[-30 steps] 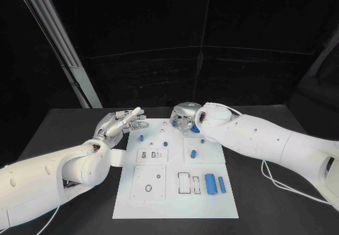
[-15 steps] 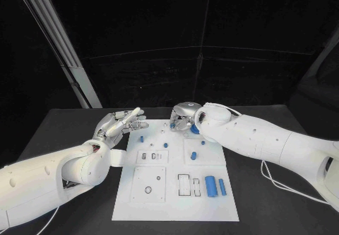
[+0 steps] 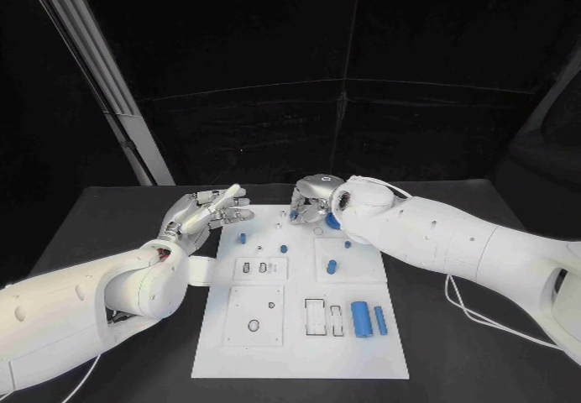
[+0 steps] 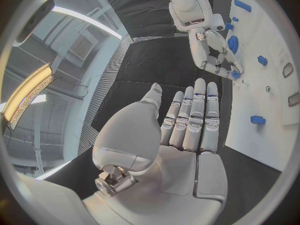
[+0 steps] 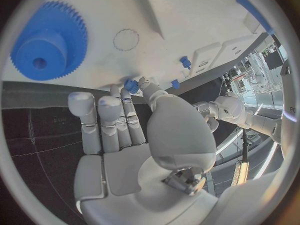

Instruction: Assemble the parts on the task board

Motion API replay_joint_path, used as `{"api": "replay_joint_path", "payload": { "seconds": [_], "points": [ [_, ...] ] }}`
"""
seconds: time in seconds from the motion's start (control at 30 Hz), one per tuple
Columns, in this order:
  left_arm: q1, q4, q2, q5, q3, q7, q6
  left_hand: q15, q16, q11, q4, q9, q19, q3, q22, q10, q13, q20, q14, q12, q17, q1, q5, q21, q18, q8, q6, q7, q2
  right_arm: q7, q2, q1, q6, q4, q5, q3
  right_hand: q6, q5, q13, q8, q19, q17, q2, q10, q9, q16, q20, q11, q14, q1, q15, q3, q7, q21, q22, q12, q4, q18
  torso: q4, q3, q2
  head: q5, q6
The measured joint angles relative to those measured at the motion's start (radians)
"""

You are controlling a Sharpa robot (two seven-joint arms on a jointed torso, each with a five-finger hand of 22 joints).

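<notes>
The left hand (image 3: pixel 203 211) is held beside the far left corner of the task board (image 3: pixel 303 353), fingers straight and close together, nothing held. The right hand (image 3: pixel 312 201) is bent down over the board's far edge; a small blue part (image 5: pixel 130 85) is seen at its fingertips, beside a blue gear (image 5: pixel 50 41). Two blue cylinders (image 3: pixel 359 316) are laid near the board's right edge, with bare white surface (image 3: pixel 85 227) around.

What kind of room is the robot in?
Probably a robot test lab or studio: a black table walled by dark curtains, a white task board with small blue parts, and ceiling strip lights.
</notes>
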Motion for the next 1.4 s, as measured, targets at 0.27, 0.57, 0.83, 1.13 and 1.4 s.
{"api": "replay_joint_path", "payload": {
  "seconds": [0.27, 0.57, 0.83, 1.13, 1.4],
  "points": [
    [0.000, 0.000, 0.000, 0.000, 0.000, -0.001, 0.000, 0.000, 0.000, 0.000, 0.000, 0.000, 0.000, 0.000, 0.000, 0.000, 0.000, 0.000, 0.000, -0.004, 0.000, 0.000, 0.000, 0.000, 0.000, 0.000, 0.000, 0.000, 0.000, 0.002, 0.004, -0.003, -0.019, 0.002, 0.001, -0.003, 0.025, 0.000, 0.000, 0.000, 0.017, 0.027, 0.032, 0.012, 0.000, 0.018, -0.006, -0.006, 0.006, 0.044, -0.006, 0.000, -0.009, 0.016, 0.029, 0.005, 0.000, 0.000, 0.0012, -0.0001, 0.000, 0.000, -0.001],
    [0.000, 0.000, 0.000, 0.000, 0.000, -0.002, 0.000, 0.000, 0.000, 0.000, 0.000, 0.000, 0.000, 0.000, 0.000, 0.000, 0.000, 0.000, 0.000, -0.004, 0.000, 0.000, 0.000, 0.000, 0.000, 0.000, 0.000, 0.000, 0.000, 0.015, 0.004, -0.005, -0.066, 0.006, 0.003, -0.003, 0.034, -0.003, 0.003, 0.005, 0.034, 0.048, 0.037, 0.025, 0.003, 0.029, -0.005, -0.011, 0.009, 0.049, -0.009, -0.001, -0.016, 0.029, 0.059, 0.007, 0.007, 0.000, 0.0012, -0.0001, 0.000, 0.001, 0.001],
    [0.000, 0.000, 0.000, 0.000, 0.000, -0.003, 0.000, 0.000, 0.000, 0.000, 0.000, 0.000, 0.000, 0.000, -0.001, 0.000, 0.000, 0.000, 0.000, -0.004, 0.000, 0.000, 0.000, 0.000, 0.000, 0.000, 0.000, 0.000, 0.000, 0.011, 0.015, -0.005, -0.081, 0.005, 0.002, -0.003, 0.034, -0.003, 0.002, 0.005, 0.034, 0.047, 0.037, 0.025, 0.005, 0.029, -0.005, -0.011, 0.009, 0.049, -0.009, -0.001, -0.016, 0.029, 0.059, 0.007, 0.007, 0.000, 0.0021, -0.0001, 0.000, 0.001, 0.002],
    [0.001, 0.001, 0.000, 0.000, 0.000, -0.003, 0.000, 0.000, 0.000, 0.000, 0.000, 0.000, 0.000, 0.000, -0.001, 0.000, 0.000, 0.000, 0.000, -0.004, 0.000, 0.000, 0.000, 0.000, 0.000, 0.000, 0.000, 0.000, 0.000, -0.001, 0.024, -0.004, -0.089, 0.005, -0.002, -0.003, 0.034, -0.003, 0.002, 0.005, 0.034, 0.045, 0.037, 0.028, 0.005, 0.029, -0.005, -0.007, 0.009, 0.049, -0.009, -0.004, -0.016, 0.029, 0.059, 0.007, 0.010, 0.000, 0.0029, -0.0005, 0.000, 0.003, 0.001],
    [0.001, 0.000, -0.001, 0.000, 0.000, -0.003, 0.000, 0.000, 0.000, 0.000, 0.000, 0.000, 0.000, 0.000, -0.001, 0.000, 0.000, 0.000, 0.000, -0.004, 0.000, 0.000, 0.000, 0.000, 0.000, 0.000, 0.000, 0.000, 0.000, -0.009, 0.023, -0.004, -0.089, 0.008, -0.006, -0.003, 0.034, -0.003, 0.002, 0.005, 0.034, 0.044, 0.037, 0.028, 0.005, 0.029, -0.005, -0.007, 0.009, 0.048, -0.009, -0.004, -0.016, 0.029, 0.059, 0.007, 0.010, 0.000, 0.0029, -0.0005, 0.000, 0.003, 0.000]
  ]
}}
